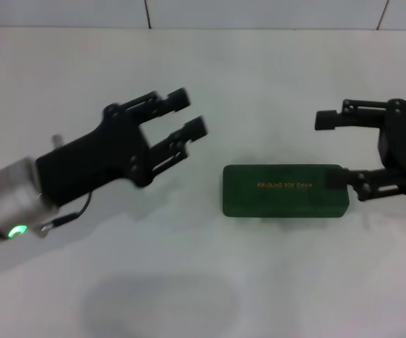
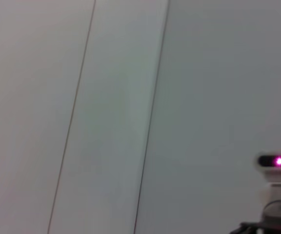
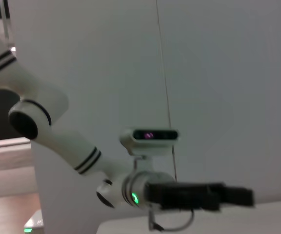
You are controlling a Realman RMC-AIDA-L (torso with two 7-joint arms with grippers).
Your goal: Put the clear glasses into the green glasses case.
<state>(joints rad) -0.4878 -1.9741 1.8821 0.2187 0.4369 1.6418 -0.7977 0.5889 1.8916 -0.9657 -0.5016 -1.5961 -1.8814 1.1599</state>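
In the head view, the green glasses case (image 1: 285,191) lies shut on the white table (image 1: 210,289), gold lettering facing up, right of centre. The left gripper (image 1: 187,117) hangs above the table left of the case, its fingers spread with nothing between them. The right gripper (image 1: 328,148) hangs high above the case's right end, fingers parted, the lower finger (image 1: 340,179) only overlapping the case's corner in the view. The clear glasses cannot be made out.

The left wrist view shows a white wall and, at the lower right edge, part of the right arm with its camera.

The right wrist view shows the left gripper (image 3: 240,196) far off, side-on.
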